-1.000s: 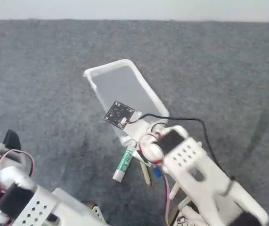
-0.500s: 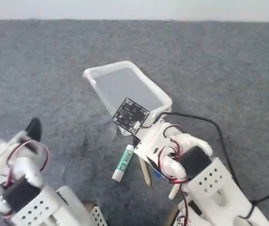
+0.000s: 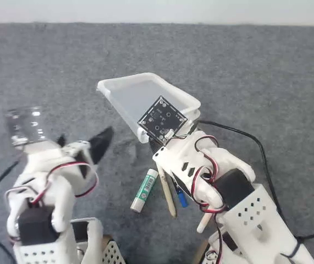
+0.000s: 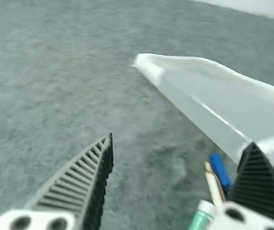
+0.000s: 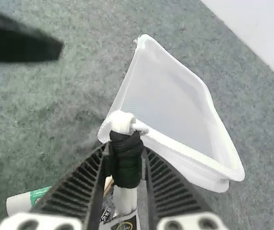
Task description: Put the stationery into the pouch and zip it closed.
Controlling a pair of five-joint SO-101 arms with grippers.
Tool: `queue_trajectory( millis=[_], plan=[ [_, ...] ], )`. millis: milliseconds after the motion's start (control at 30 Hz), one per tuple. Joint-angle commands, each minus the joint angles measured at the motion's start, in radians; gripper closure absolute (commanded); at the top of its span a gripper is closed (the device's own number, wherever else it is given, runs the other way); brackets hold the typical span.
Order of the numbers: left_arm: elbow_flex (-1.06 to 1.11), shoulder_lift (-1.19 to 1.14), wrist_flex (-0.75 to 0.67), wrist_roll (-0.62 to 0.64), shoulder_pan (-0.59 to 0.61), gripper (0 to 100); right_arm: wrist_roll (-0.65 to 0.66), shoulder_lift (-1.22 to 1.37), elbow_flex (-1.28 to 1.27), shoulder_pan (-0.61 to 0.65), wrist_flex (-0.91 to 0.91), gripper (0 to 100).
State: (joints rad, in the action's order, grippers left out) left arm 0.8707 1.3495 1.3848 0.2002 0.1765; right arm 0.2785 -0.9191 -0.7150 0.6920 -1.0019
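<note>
Nothing is packed yet. The green-and-white glue stick (image 3: 144,191), wooden pencil (image 3: 167,193) and blue pen (image 3: 181,198) lie on the grey bench (image 3: 266,71) beside the translucent white pouch (image 3: 146,99). The right gripper (image 5: 125,153) is clenched on the pouch's near edge, and the left gripper (image 4: 180,142) hangs released. Filling and zipping remain.

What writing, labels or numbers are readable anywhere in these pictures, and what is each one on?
The glue stick: its green label bears white print, too small and blurred to read.
The black circuit board on an arm, in front of the pouch: no marks that can be read.
Nothing else here carries readable text.
</note>
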Motion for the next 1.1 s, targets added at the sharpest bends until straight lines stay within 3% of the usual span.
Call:
queue_trajectory(
  millis=[0,167,567,800,1067],
  plan=[
    [-0.050,-0.003,0.021,-0.032,-0.114,60,-0.011,-0.044,0.066,-0.016,0.022,99.2],
    [-0.038,-0.003,0.038,-0.034,-0.209,59,-0.014,-0.045,0.066,-0.016,0.022,99.2],
    [0.188,-0.003,-0.195,-0.035,-0.210,60,-0.041,-0.045,0.071,-0.016,0.022,99.2],
    [0.234,-0.002,-0.258,-0.034,-0.204,60,-0.044,-0.045,0.066,-0.010,0.022,99.2],
    [0.320,0.003,-0.367,-0.040,-0.204,65,-0.044,-0.045,0.064,-0.010,0.021,99.2]
  ],
)
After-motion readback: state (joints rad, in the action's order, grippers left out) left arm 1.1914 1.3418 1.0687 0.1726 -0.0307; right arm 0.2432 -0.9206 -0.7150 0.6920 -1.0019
